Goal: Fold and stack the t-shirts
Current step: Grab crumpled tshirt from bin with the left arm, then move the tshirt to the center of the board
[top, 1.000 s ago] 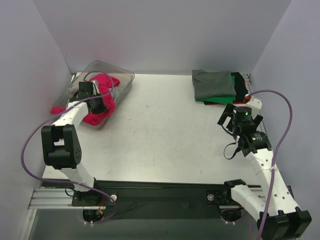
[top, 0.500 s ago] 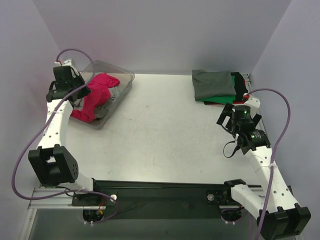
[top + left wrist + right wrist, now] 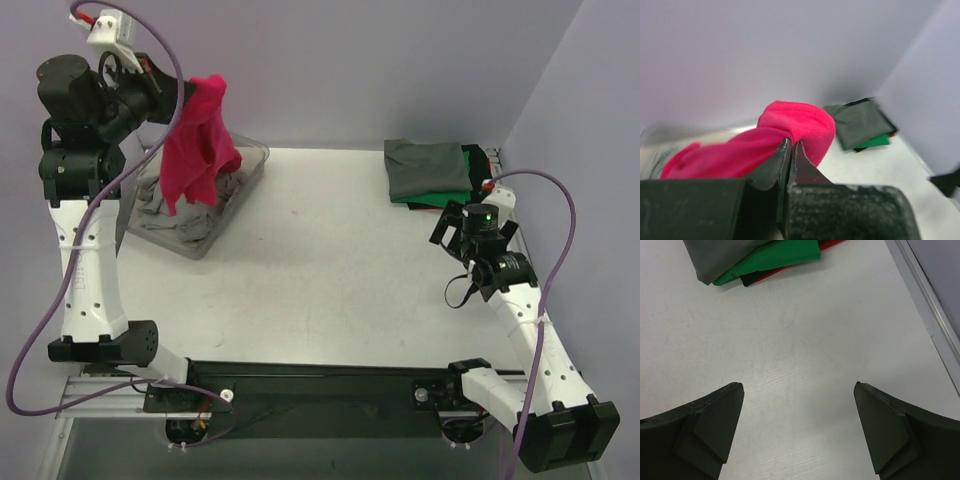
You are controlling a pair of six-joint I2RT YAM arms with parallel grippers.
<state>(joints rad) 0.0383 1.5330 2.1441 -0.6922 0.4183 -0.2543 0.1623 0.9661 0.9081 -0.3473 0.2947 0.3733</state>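
Note:
My left gripper [image 3: 178, 92] is raised high above the back left corner and is shut on the magenta-red t-shirt [image 3: 198, 140], which hangs down over the clear bin [image 3: 235, 195]. In the left wrist view the jaws [image 3: 791, 145] pinch a fold of the same shirt [image 3: 800, 122]. A light grey shirt [image 3: 170, 215] lies in the bin. A folded stack lies at the back right: dark grey shirt [image 3: 428, 167] on top, green [image 3: 425, 200], black and red under it; it also shows in the right wrist view [image 3: 740, 260]. My right gripper [image 3: 455, 232] is open and empty just in front of that stack.
The walls close in on the left, back and right. The table's right edge rail [image 3: 925, 305] runs close beside the right gripper. The left arm's purple cable [image 3: 40, 330] loops down the left side.
My left gripper has risen steeply from the bin, lifting the magenta-red shirt out until it hangs free. The right gripper has shifted only slightly.

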